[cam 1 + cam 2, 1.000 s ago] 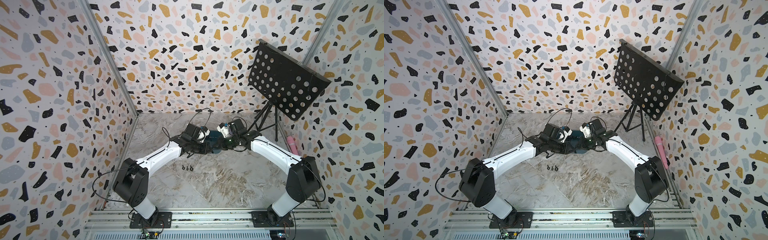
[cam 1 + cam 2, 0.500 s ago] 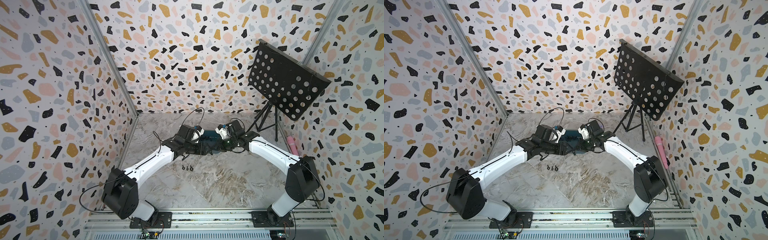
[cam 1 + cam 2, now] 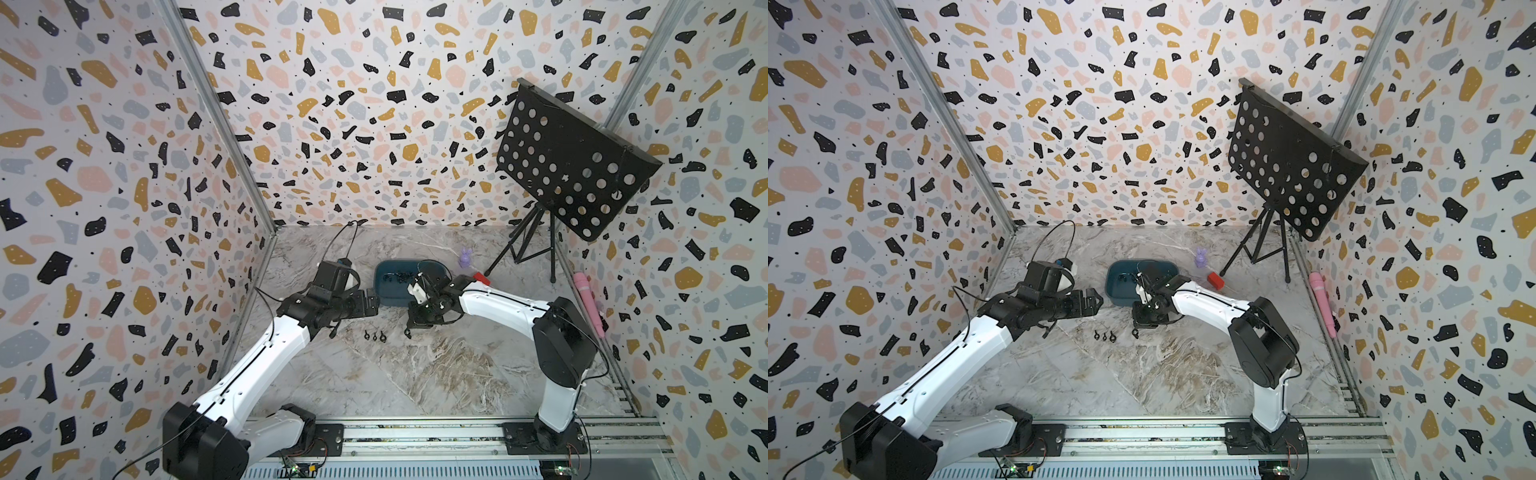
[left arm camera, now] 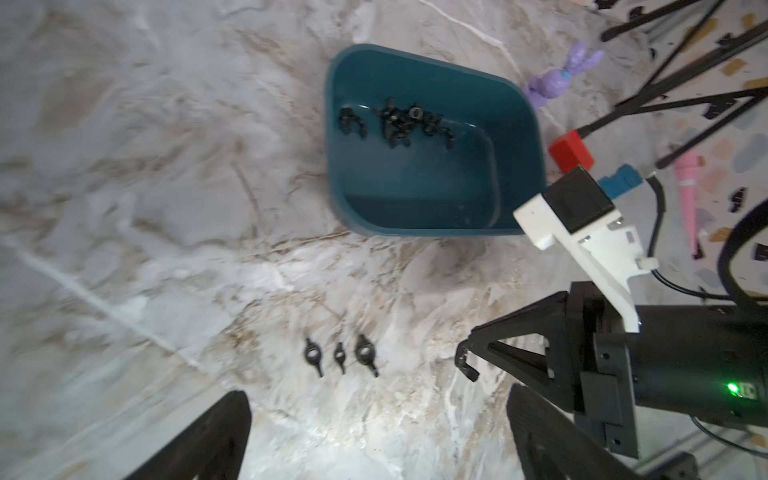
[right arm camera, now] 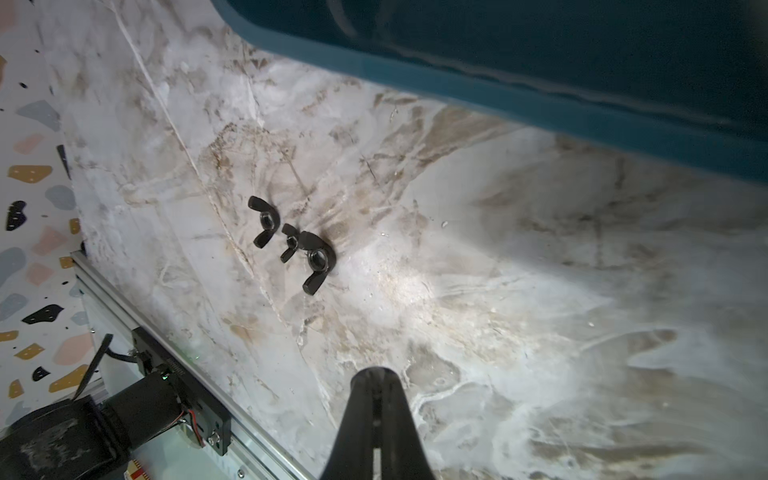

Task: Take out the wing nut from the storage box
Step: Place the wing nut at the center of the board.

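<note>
The right gripper (image 4: 471, 348) is clamping shut on one wing nut (image 4: 465, 365), pinching it at the very tips and hanging it low over the table (contact not resolvable). That nut is already outside the storage box (image 4: 415, 187), which is sitting just behind this gripper. Three wing nuts (image 4: 338, 357) are lying in a row beside its tips, toward the left gripper (image 4: 374, 449). Judging this to be the drop-off row, hence the low, tip-down pose. The left gripper is standing wide open, empty, hovering off the box's near corner. More nuts (image 4: 395, 124) are clustering at the box's far end.
</note>
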Robot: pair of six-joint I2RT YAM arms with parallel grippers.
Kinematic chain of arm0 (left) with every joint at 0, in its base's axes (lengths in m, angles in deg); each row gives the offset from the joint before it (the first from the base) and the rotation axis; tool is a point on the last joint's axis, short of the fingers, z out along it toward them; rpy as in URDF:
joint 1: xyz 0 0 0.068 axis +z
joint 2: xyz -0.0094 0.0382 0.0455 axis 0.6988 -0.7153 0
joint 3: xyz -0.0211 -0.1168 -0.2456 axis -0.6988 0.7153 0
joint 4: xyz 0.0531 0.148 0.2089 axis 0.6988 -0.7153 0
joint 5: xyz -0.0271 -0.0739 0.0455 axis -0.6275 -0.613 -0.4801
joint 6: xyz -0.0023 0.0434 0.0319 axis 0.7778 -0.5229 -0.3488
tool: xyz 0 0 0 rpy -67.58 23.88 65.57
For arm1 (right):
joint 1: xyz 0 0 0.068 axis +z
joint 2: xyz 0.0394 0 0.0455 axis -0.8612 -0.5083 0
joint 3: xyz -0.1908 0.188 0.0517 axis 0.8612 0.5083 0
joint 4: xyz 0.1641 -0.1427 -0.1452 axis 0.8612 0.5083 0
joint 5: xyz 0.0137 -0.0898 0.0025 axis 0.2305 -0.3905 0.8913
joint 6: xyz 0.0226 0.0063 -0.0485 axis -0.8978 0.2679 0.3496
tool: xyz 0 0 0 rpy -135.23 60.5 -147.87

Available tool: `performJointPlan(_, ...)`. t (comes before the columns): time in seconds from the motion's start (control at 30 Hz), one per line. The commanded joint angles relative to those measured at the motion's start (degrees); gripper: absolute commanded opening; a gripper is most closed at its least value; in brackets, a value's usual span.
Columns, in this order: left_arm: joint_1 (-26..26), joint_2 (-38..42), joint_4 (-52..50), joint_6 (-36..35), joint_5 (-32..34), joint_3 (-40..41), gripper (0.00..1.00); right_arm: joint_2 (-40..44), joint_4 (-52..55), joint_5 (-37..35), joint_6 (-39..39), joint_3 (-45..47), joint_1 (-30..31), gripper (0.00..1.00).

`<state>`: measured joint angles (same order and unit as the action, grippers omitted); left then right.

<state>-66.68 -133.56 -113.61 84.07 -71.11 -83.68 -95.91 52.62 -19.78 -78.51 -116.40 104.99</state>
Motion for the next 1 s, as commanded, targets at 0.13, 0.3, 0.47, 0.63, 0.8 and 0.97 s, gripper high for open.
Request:
performJointPlan(0.13,1.47,6.36,-10.46,1.59,12.81,1.45,1.00,-3.58,2.80,-5.04,-3.20,-6.15,2.54,0.00)
performJointPlan(0.3,1.57,8.97,-11.91,1.94,13.10,2.43,1.00,-7.72,3.66,-6.04,-3.66,-10.16,3.73,0.00)
performJointPlan(0.47,1.56,10.49,-12.75,1.74,13.02,3.39,1.00,-10.75,3.89,-5.86,-4.56,-12.17,4.26,0.00)
performJointPlan(0.63,1.69,11.61,-13.24,1.61,13.56,4.23,1.00,-12.58,3.78,-5.49,-5.25,-13.27,5.06,0.00)
performJointPlan(0.8,1.68,12.20,-13.43,1.37,13.59,4.66,1.00,-13.37,3.86,-5.87,-6.07,-13.77,5.52,0.00)
performJointPlan(0.97,1.67,12.21,-13.34,1.17,13.30,4.84,1.00,-13.59,4.49,-5.73,-6.35,-14.38,5.52,0.12)
